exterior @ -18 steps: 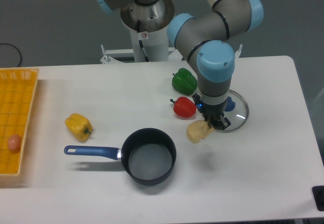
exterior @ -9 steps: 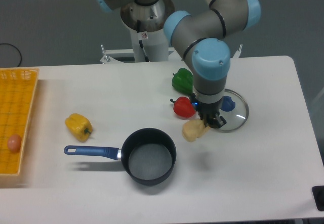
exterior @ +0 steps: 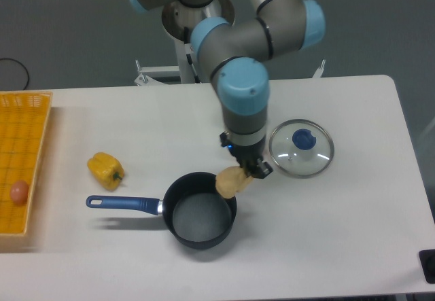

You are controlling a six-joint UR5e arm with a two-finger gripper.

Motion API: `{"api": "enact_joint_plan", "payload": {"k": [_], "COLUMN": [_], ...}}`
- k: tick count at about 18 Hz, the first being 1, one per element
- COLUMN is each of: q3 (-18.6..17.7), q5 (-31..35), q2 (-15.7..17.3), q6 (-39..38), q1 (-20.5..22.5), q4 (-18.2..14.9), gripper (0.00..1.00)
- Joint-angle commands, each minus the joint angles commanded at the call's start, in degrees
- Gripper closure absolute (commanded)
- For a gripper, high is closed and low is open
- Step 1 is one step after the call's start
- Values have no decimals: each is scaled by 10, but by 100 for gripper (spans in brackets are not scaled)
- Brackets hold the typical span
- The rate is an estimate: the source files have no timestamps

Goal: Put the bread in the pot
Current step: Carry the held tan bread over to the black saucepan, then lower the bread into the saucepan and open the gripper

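Note:
The bread, a pale tan oblong piece, hangs in the air over the right rim of the pot. My gripper is shut on its right end, pointing down from the blue-capped wrist. The pot is a black saucepan with a grey inside and nothing in it; its blue handle points left. The bread sits just above the pot's upper right edge, clear of the table.
A round glass lid with a blue knob lies right of the gripper. A yellow bell pepper sits left of the pot. A yellow basket holding an egg stands at the left table edge. The arm hides the area behind it.
The arm has swung left, carrying the bread from beside the glass lid to over the pot's right rim. It now covers the red and green peppers.

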Motion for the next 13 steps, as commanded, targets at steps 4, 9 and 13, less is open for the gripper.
{"api": "enact_joint_plan", "payload": {"k": [4, 9, 13], "q3": [13, 11, 11], "q5": [1, 21, 21], "q2": [-35, -57, -56], "q6": [-44, -62, -59], "q1": [-37, -64, -64], "q4": [17, 35, 35], "gripper": [77, 77, 73]}}
